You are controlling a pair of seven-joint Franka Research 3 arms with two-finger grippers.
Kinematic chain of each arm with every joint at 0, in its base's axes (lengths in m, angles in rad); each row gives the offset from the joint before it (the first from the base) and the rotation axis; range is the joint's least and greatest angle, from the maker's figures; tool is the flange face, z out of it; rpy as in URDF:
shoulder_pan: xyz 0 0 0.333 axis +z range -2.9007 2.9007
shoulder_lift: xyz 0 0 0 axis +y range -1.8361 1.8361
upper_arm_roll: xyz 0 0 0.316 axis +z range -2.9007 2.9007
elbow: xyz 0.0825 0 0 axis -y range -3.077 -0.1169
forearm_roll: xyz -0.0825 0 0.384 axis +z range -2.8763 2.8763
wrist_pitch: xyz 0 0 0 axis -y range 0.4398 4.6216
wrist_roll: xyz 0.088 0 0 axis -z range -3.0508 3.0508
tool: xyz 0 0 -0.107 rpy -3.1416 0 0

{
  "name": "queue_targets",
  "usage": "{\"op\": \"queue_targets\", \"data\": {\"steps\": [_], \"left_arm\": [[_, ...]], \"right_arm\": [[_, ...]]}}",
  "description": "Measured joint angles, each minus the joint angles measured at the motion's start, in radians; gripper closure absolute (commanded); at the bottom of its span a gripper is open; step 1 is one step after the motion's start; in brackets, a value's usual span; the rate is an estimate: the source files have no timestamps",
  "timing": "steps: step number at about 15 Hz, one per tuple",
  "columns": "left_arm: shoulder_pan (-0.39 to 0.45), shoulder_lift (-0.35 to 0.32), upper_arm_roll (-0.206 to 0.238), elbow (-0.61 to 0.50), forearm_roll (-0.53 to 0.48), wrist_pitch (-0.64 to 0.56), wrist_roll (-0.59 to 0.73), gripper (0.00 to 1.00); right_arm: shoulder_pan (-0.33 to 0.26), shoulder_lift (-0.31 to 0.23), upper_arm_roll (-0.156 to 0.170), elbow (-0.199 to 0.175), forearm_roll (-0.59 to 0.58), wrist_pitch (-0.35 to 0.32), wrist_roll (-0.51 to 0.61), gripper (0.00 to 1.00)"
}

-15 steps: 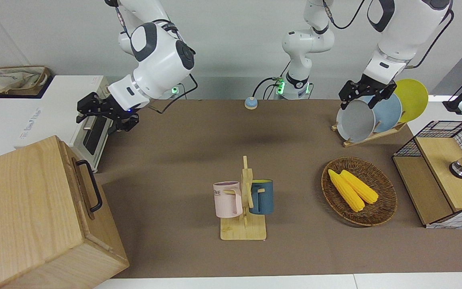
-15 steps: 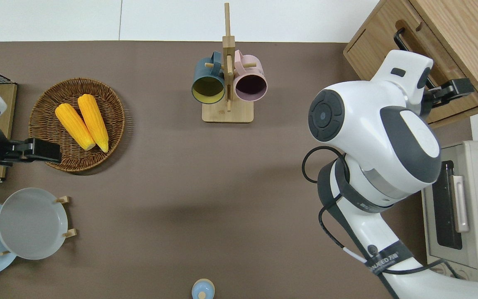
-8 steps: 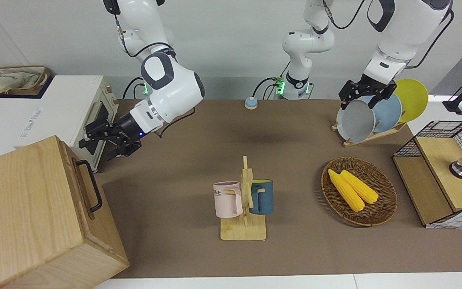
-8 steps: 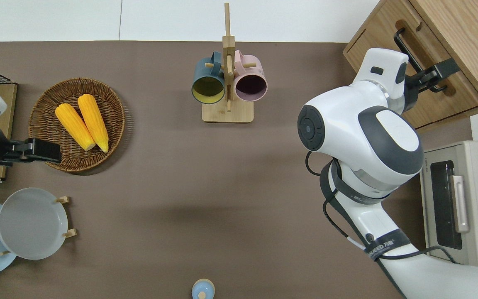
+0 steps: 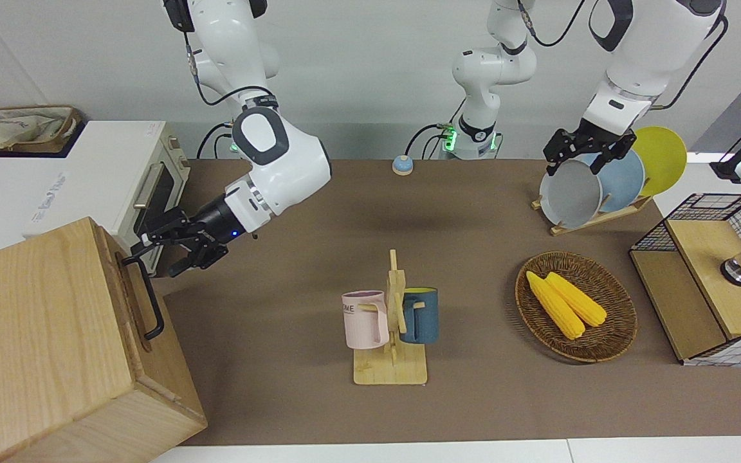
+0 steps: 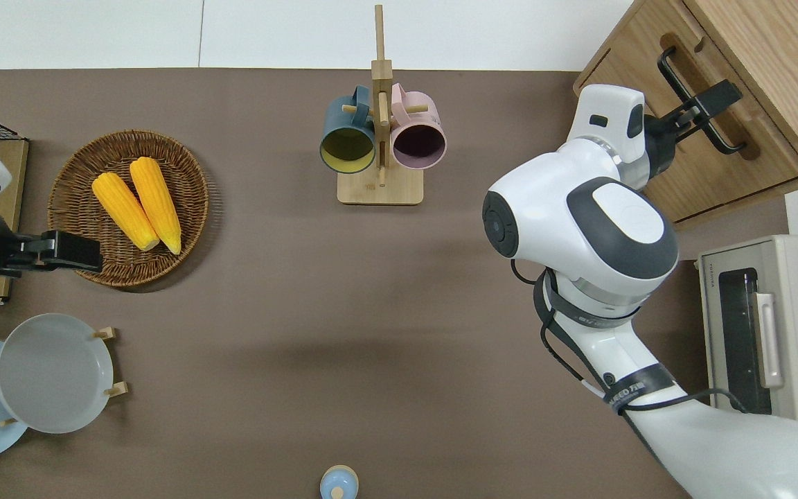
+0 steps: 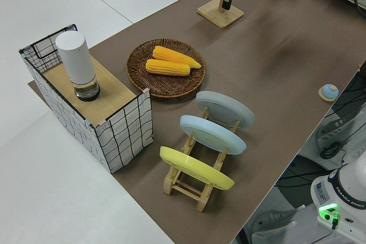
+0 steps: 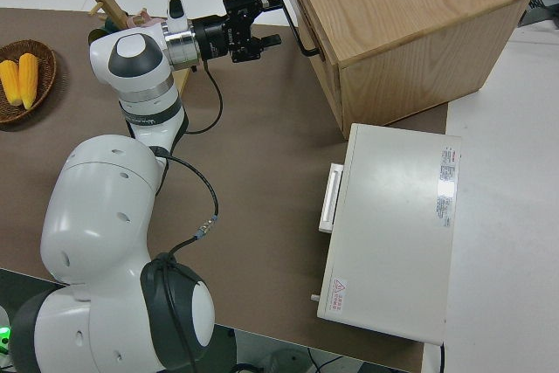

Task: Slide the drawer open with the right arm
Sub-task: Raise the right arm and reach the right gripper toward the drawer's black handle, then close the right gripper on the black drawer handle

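Swinging away from the toaster oven (image 6: pixel 766 339), the right gripper (image 6: pixel 700 107) has closed on the cabinet (image 5: pixel 36 334) over the last second and now sits at the black bar handle (image 6: pixel 697 97) of the drawer (image 6: pixel 700 138), its fingers spread with the bar about between them and not yet pinched. The landmark for everything is that cabinet, at the right arm's end of the table (image 5: pixel 293 276); the toaster oven stands beside it, nearer to the robots. The drawer looks shut, flush in the cabinet face. Risk, as I judge it: the fingers meet the bar near one end, so a pull could skew the drawer and jam it, or the bar could slip out if the fingers shut before they are fully around it; a hard tug might also drag the whole cabinet. Well apart from the cabinet, toward the table's middle, stands the mug rack (image 5: pixel 391 328), then the corn basket (image 5: pixel 576 307), the plate rack (image 5: pixel 602 186) and the wire-mesh box (image 5: pixel 711 283). The left arm (image 5: pixel 634 64) is parked. Brown matting covers the table; pale walls and white benches surround it.
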Motion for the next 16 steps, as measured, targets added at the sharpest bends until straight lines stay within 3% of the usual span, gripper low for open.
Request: {"op": "queue_targets", "data": {"steps": [4,12,16], "left_arm": [[0.000,0.000,0.000,0.000,0.000,0.000,0.000,0.00],[0.000,0.000,0.000,0.000,0.000,0.000,0.000,0.00],[0.000,0.000,0.000,0.000,0.000,0.000,0.000,0.00]], "right_arm": [[-0.003,0.036,-0.005,0.000,-0.071,0.000,0.042,0.017],[-0.012,0.053,-0.010,0.000,-0.109,0.000,0.063,0.080],[-0.012,0.067,-0.014,0.000,-0.190,-0.021,0.066,0.078]]}}
